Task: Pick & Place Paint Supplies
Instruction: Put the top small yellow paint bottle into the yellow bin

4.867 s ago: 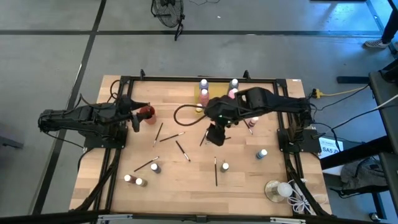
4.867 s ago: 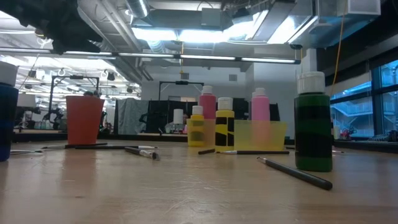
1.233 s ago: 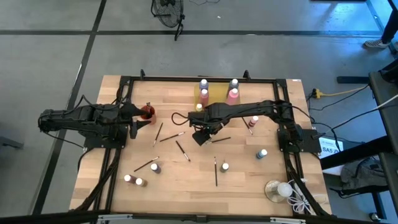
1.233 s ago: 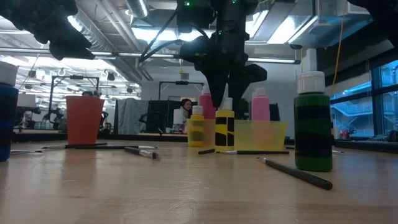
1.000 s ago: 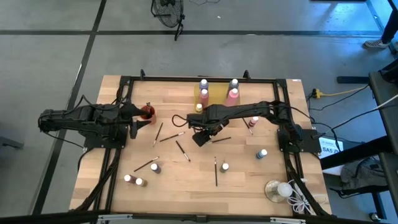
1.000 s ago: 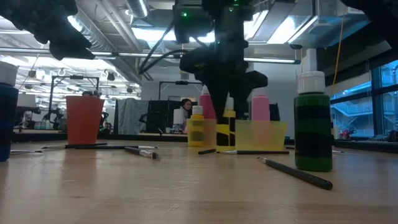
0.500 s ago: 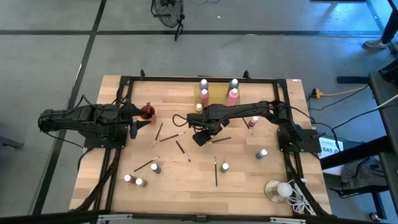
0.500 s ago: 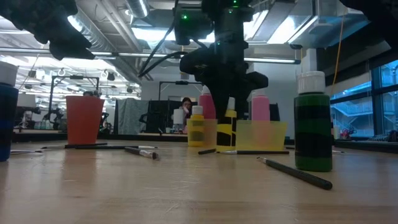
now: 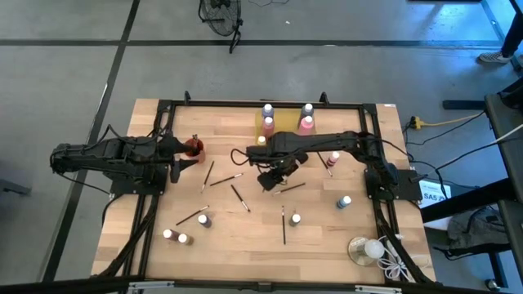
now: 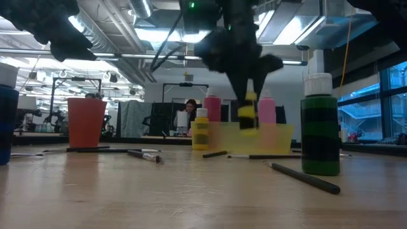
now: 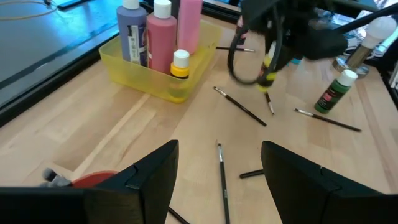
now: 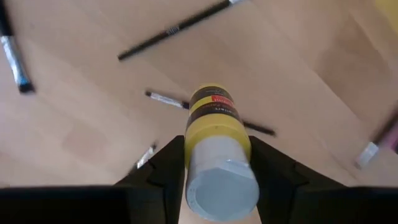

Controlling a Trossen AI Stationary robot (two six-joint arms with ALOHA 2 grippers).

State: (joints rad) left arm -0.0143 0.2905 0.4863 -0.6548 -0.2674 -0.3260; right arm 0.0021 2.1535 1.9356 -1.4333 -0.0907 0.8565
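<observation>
Now that right pincer (image 12: 214, 163) clamps yellow paint bottle (image 12: 216, 134), bottle's lifted off desk (image 9: 319, 237); yellow bin (image 11: 149, 84) next, probably. Left pincer (image 11: 217, 180) wide, idle.

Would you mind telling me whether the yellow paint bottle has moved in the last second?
Yes. In the low view the yellow paint bottle, held in the right gripper, has lifted off the table, now hanging in front of the yellow bin.
</observation>
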